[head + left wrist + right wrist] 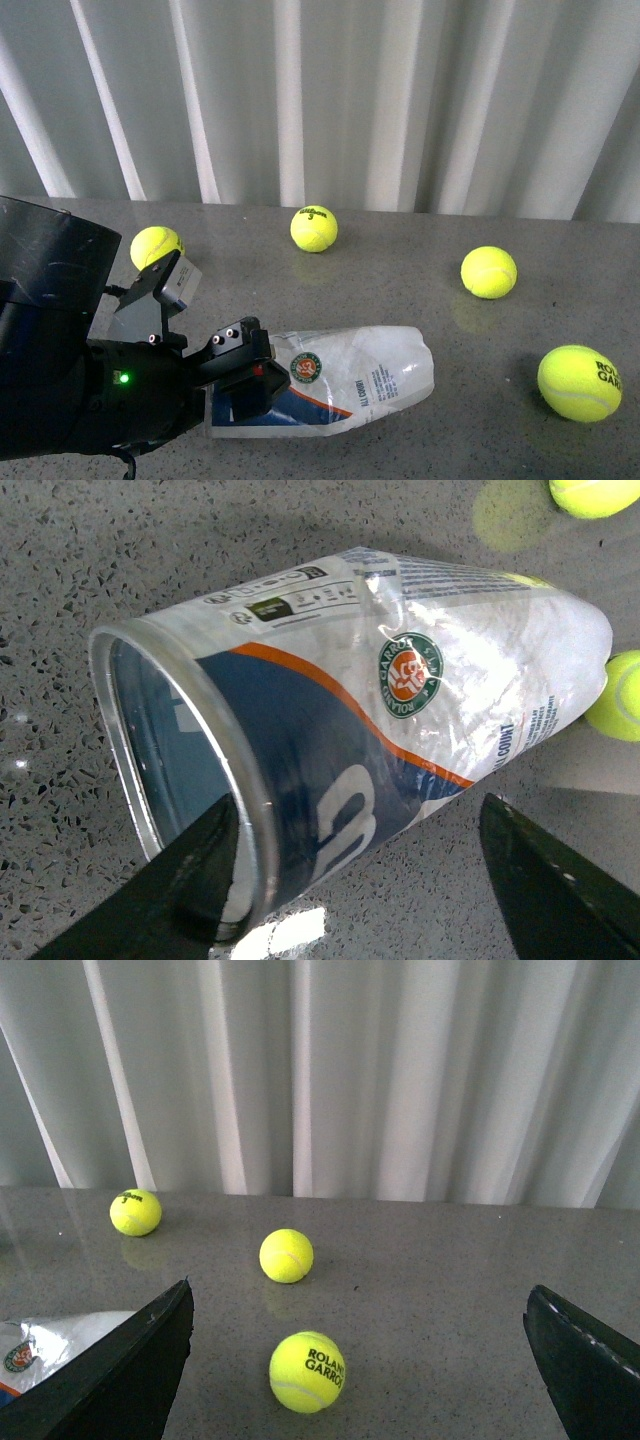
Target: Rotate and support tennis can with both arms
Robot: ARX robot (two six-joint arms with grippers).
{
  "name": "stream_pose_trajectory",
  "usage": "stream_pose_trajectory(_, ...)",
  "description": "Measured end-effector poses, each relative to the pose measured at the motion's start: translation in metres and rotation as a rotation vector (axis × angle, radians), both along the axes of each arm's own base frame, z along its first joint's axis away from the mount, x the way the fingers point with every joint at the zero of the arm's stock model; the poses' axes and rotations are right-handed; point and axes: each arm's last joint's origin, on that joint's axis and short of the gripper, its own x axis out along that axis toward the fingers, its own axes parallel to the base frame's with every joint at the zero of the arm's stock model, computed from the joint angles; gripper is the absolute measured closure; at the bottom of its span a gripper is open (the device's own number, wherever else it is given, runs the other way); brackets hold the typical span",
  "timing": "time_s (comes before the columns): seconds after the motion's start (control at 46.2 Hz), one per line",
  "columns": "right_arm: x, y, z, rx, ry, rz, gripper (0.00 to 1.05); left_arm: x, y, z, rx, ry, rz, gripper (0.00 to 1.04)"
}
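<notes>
The can (350, 380) lies on its side on the grey table (400, 300), on the near side and a little left of centre. Its silver-rimmed open mouth points toward the left arm (70, 370) and its closed end toward the right. The label faces up with the round emblem plain to see, and the plastic looks crinkled (worst toward the closed end).

The left gripper (245, 372) is down at the mouth end with its jaws spread. In the left wrist view one finger (180, 890) crosses the rim, while the other stands clear of the can's side with bare table between. Whether that first finger actually touches the rim I cannot tell. It grips nothing.

The right gripper (360, 1290) is outside the front view. Its own camera shows the jaws wide apart with two yellow balls on the table in view between them, and the can's end peeking in beside one finger.

Four yellow balls sit loose:
- a ball (157, 247) just behind the left gripper
- a ball (314, 228) farther back, near the pale curtain (330, 100)
- a ball (489, 272) off to the right
- a ball (579, 382) marked Roland Garros, nearest, well apart from the can's closed end
</notes>
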Motion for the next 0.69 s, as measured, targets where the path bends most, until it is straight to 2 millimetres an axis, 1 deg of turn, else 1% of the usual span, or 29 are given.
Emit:
stream_pose_trajectory(0.043,0.000,0.000,0.000,0.000,0.000,0.000,0.07,0.000,0.000,-0.002,-0.012,0.007,0.007,0.40)
stream_pose_trajectory(0.26,0.000,0.000,0.000,0.000,0.000,0.000,0.07,0.001,-0.001,-0.007,-0.036,0.020,0.019,0.84)
stream_pose_trajectory(0.325,0.000,0.000,0.000,0.000,0.000,0.000,0.07,0.001,-0.002,-0.003,-0.047,0.018,0.011,0.95)
stream_pose_trajectory(0.368,0.000,0.000,0.000,0.000,0.000,0.000,0.07,0.001,-0.002,0.003,-0.052,0.013,-0.001,1.01)
stream_pose_trajectory(0.39,0.000,0.000,0.000,0.000,0.000,0.000,0.07,0.001,-0.002,0.006,-0.055,0.009,-0.008,1.01)
stream_pose_trajectory(0.498,0.000,0.000,0.000,0.000,0.000,0.000,0.07,-0.003,-0.005,0.042,-0.037,-0.050,-0.099,1.01)
stream_pose_trajectory(0.542,0.000,0.000,0.000,0.000,0.000,0.000,0.07,-0.006,-0.005,0.064,-0.021,-0.082,-0.148,1.01)
stream_pose_trajectory(0.607,0.000,0.000,0.000,0.000,0.000,0.000,0.07,-0.009,-0.005,0.091,-0.001,-0.128,-0.210,1.01)
stream_pose_trajectory(0.628,0.000,0.000,0.000,0.000,0.000,0.000,0.07,-0.009,-0.005,0.096,0.008,-0.142,-0.224,1.01)
stream_pose_trajectory(0.672,0.000,0.000,0.000,0.000,0.000,0.000,0.07,-0.011,-0.006,0.130,0.039,-0.210,-0.296,1.01)
stream_pose_trajectory(0.693,0.000,0.000,0.000,0.000,0.000,0.000,0.07,-0.012,-0.006,0.141,0.049,-0.228,-0.314,1.01)
